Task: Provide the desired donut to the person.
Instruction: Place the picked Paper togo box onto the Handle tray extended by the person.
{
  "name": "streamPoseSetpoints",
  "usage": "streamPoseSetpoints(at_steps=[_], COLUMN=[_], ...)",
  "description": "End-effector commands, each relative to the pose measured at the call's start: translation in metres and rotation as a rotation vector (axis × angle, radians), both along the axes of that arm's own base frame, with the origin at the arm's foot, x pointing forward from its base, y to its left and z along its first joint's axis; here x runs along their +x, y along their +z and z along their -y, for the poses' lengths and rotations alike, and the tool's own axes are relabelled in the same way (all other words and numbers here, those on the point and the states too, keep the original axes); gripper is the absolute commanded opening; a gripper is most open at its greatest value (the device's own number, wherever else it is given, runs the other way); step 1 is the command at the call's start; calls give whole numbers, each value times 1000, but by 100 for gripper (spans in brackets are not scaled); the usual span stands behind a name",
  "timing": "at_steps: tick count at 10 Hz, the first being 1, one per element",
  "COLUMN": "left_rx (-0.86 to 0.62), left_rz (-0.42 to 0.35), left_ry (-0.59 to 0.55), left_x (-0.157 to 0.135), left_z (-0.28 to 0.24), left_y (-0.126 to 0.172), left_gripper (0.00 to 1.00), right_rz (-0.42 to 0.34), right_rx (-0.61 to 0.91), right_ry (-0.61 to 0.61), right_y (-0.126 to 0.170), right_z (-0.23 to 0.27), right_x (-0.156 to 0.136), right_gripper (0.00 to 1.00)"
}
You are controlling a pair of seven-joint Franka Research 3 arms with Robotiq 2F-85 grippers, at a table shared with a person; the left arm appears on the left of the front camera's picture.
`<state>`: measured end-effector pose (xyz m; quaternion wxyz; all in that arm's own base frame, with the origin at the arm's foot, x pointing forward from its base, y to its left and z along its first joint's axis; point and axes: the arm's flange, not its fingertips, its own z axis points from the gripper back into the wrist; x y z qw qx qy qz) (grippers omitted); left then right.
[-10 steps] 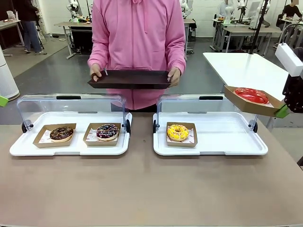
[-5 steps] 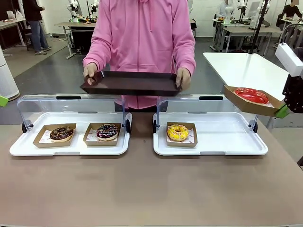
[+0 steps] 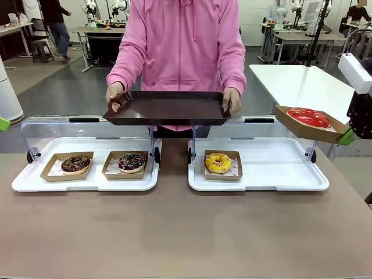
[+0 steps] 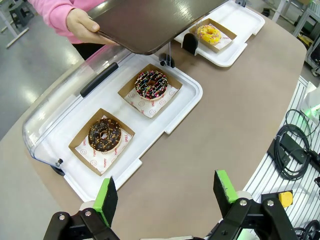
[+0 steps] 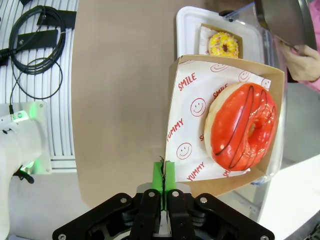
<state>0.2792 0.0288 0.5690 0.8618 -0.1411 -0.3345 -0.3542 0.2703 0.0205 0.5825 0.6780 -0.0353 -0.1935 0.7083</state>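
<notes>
A red-glazed donut (image 3: 308, 117) lies in a brown cardboard tray (image 3: 302, 129), held in the air at the far right above the right display case. My right gripper (image 3: 347, 137) is shut on that tray's edge. In the right wrist view its green pads (image 5: 159, 176) pinch the rim of the cardboard tray (image 5: 192, 120) under the red donut (image 5: 245, 127). The person (image 3: 180, 46) in a pink hoodie stands at the far side, holding a dark serving tray (image 3: 168, 108) level with both hands. My left gripper (image 4: 165, 192) hangs open high above the left case.
The left white case (image 3: 23, 181) holds a chocolate donut (image 3: 75, 164) and a sprinkled dark donut (image 3: 132, 161). The right case (image 3: 279, 174) holds a yellow donut (image 3: 218, 163). Both clear lids stand open at the back. Bare brown tabletop (image 3: 186, 232) fills the near side.
The person has stepped closer and brought the dark tray forward, over the back of the cases. My right gripper and the red donut have stayed put.
</notes>
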Motion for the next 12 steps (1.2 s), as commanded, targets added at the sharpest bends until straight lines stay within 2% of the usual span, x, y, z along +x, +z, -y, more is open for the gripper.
streamPoseSetpoints(at_steps=[1,10,11,12], left_rx=[-5,-5,-5,-5], left_rz=[5,5,5,5], left_ry=[-3,-3,-3,-3], left_x=[0,0,0,0], left_z=[-1,-1,-1,-1], left_y=[-1,-1,-1,-1], left_gripper=[100,100,100,100], right_rz=[-3,0,31,11], right_rx=[-18,0,5,-31], right_ry=[0,0,4,-34], right_y=[0,0,29,57], right_z=[2,0,-28,-67], right_x=[-1,0,14,42], right_gripper=[0,2,2,2])
